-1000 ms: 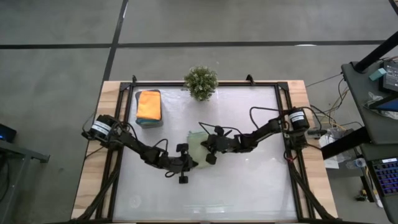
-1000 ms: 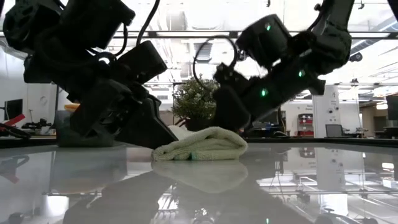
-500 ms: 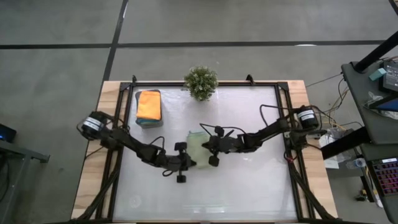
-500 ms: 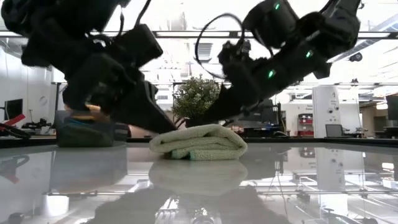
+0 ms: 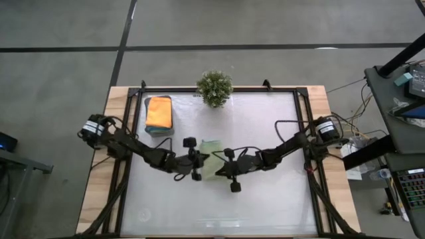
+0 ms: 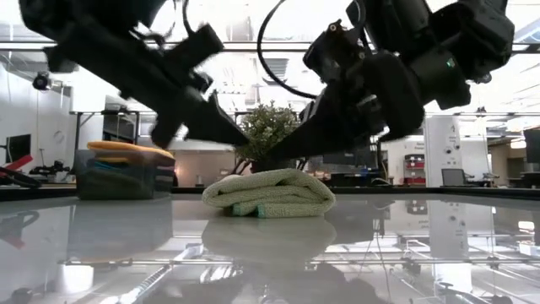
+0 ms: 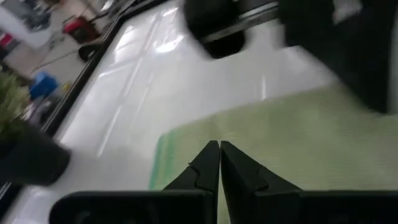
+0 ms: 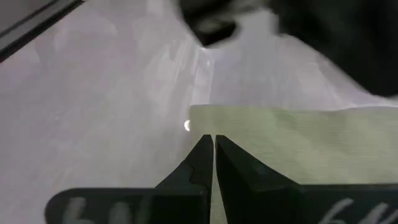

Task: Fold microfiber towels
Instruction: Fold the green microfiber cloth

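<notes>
A pale sage-green microfiber towel (image 5: 211,147) lies folded in a thick pad on the middle of the white table (image 6: 270,192). My left gripper (image 5: 204,160) comes in from the table's left and my right gripper (image 5: 218,168) from the right. Both are shut and slant down over the pad. In the low view the left fingertips (image 6: 245,142) and the right fingertips (image 6: 272,158) hang a little above the towel's top. The left wrist view (image 7: 219,145) and the right wrist view (image 8: 209,137) show shut tips over green cloth (image 7: 292,137) (image 8: 292,143).
A dark grey tray (image 5: 159,129) at the far left holds folded towels, an orange one (image 5: 159,111) on top; the low view shows it too (image 6: 122,173). A small bushy plant (image 5: 214,87) stands at the far edge. Bare table spreads toward the near edge.
Both grippers have come up off the table beside the towel and rolled at the wrist. The left one has shifted toward the far edge, the right one toward the near edge. The towel stays folded where it was.
</notes>
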